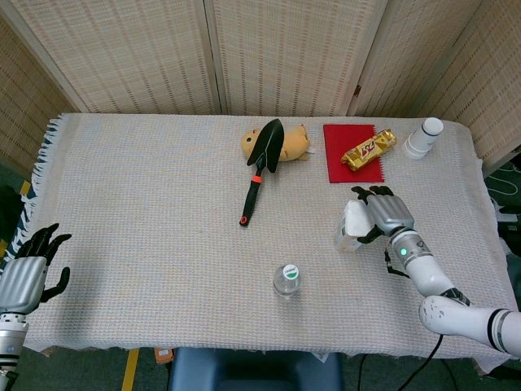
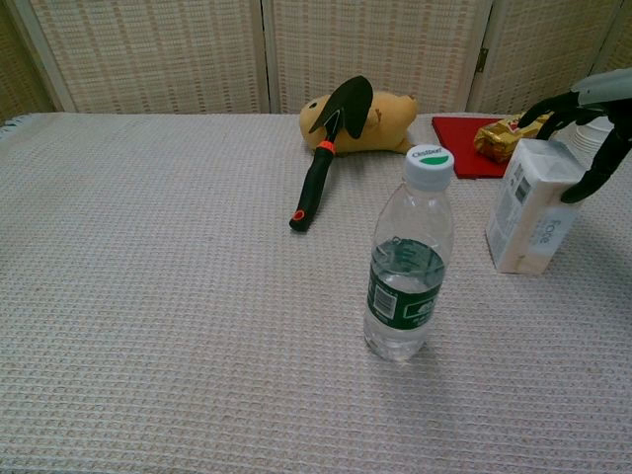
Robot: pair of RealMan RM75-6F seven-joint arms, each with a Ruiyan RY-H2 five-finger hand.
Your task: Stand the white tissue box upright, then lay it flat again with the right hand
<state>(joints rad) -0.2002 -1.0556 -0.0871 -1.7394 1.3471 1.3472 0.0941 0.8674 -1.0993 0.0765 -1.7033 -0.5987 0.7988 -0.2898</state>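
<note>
The white tissue box (image 1: 352, 226) (image 2: 533, 203) stands upright on the woven tablecloth at the right side. My right hand (image 1: 384, 213) (image 2: 585, 117) reaches over its top from the right. The fingers arch over the far top edge and the thumb (image 2: 585, 184) touches the box's right face. No firm grip shows. My left hand (image 1: 28, 272) hangs off the table's front left corner, fingers apart and empty; the chest view does not show it.
A water bottle (image 1: 286, 279) (image 2: 407, 267) stands in front of the box, to its left. Behind lie a black trowel (image 1: 260, 167) (image 2: 326, 148), a yellow plush toy (image 1: 295, 142), a red notebook (image 1: 338, 159) with a gold snack pack (image 1: 368, 148), and a white cup (image 1: 423, 137).
</note>
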